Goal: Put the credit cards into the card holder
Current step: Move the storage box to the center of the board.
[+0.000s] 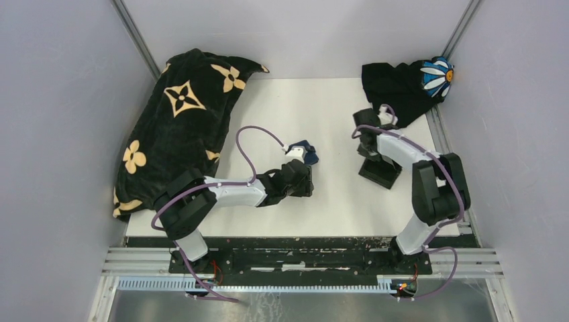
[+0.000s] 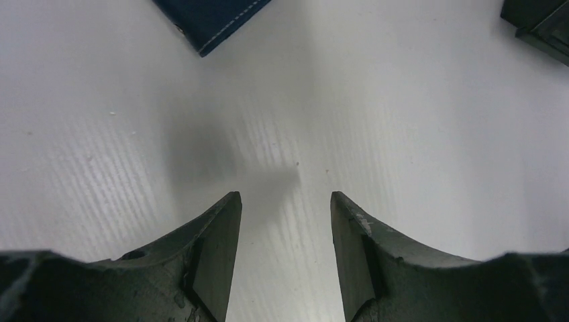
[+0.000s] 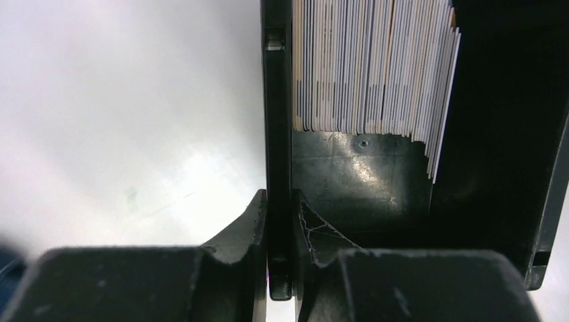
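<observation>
My right gripper (image 3: pixel 278 201) pinches the black tray (image 3: pixel 276 100) by its wall, beside the credit cards (image 3: pixel 369 67).
The cards stand on edge just ahead-right of those fingers, long edges pointing away. My left gripper (image 2: pixel 285 201) hangs spread and empty, with the card holder (image 2: pixel 211 20) ahead-left, nearer it.

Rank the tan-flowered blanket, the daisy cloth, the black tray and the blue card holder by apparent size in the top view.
1. tan-flowered blanket
2. daisy cloth
3-4. black tray and card holder: both are small and partly hidden by the arms, so they are left unranked.
</observation>
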